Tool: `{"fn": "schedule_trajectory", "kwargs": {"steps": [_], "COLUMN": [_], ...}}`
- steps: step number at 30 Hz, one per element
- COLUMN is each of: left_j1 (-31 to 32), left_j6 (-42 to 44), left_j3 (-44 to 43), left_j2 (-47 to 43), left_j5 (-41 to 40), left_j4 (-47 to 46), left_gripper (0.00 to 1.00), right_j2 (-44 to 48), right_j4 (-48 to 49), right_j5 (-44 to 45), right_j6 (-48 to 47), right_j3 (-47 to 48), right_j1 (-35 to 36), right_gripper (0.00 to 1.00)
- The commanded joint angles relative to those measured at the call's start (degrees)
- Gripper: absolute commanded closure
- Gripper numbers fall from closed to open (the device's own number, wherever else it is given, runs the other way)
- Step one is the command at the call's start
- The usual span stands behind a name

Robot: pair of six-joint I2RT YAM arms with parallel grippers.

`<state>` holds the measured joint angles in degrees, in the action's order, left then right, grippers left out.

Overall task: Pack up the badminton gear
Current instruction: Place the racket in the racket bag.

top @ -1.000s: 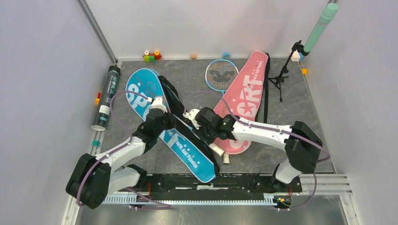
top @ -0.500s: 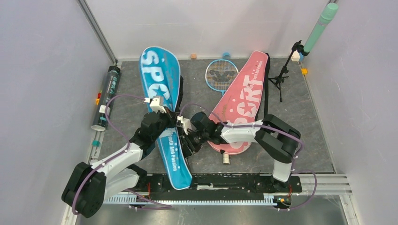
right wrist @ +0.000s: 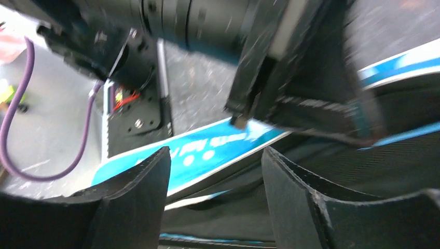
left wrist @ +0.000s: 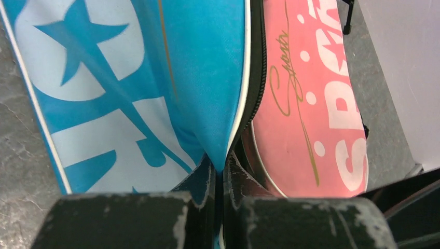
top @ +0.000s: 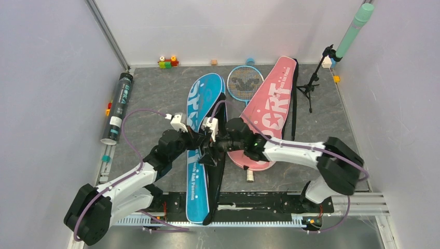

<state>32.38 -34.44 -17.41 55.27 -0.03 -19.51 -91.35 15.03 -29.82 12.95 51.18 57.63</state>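
Observation:
The long blue "SPORT" bag (top: pixel 200 129) lies lengthwise down the middle, its foot over the near rail. My left gripper (top: pixel 196 142) is shut on its zip edge, with blue fabric pinched between the fingers in the left wrist view (left wrist: pixel 223 167). My right gripper (top: pixel 211 146) is open right beside it, over the bag's black open side (right wrist: pixel 290 171). The pink bag (top: pixel 270 101) lies to the right and shows in the left wrist view (left wrist: pixel 311 104). A blue racket head (top: pixel 245 83) sticks out behind it. The dark tube (top: pixel 118 106) lies at the left edge.
A small black tripod stand (top: pixel 311 85) with a green cylinder (top: pixel 354 30) stands at the back right. Toy blocks (top: pixel 167 62) sit by the back wall. A white handle end (top: pixel 250 176) pokes out below the pink bag. Walls close in on the left, right and back.
The blue bag has swung from pointing back-left to lying almost straight, next to the pink bag. The right gripper moved a little left.

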Motion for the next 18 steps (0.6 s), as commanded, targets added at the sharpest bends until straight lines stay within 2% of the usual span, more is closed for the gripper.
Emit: {"fn": "schedule_trajectory", "kwargs": {"steps": [1, 4, 8, 10, 15, 18], "left_j1": [0.58, 0.55, 0.58, 0.58, 0.58, 0.58], "left_j6": [-3.72, -4.12, -4.45, -4.71, -5.53, -6.25], "left_j3": [-0.08, -0.67, -1.28, -1.8, -2.95, -3.49], "left_j2": [-2.86, -3.53, -4.86, -5.77, -8.98, -10.86], "left_j5": [-2.58, -2.51, -1.07, -0.24, 3.03, 4.25], "left_j4": [1.15, 2.19, 3.12, 4.03, 6.67, 8.01], "left_gripper": [0.98, 0.98, 0.98, 0.98, 0.98, 0.98], "right_j2": [7.89, 12.55, 17.42, 18.07, 14.43, 8.15], "right_j4": [0.45, -0.38, -0.36, -0.12, 4.3, 7.08], "right_j5": [14.03, 18.85, 30.37, 34.5, 29.26, 29.38], "right_j6": [-5.4, -6.03, -6.54, -5.46, -2.2, -0.49], "right_j3": [-2.52, -5.6, -10.57, -12.41, -13.15, -9.95], "right_j1": [-1.52, -2.23, -3.35, -4.99, -9.36, -9.71], "right_gripper": [0.29, 0.22, 0.03, 0.02, 0.02, 0.03]}}
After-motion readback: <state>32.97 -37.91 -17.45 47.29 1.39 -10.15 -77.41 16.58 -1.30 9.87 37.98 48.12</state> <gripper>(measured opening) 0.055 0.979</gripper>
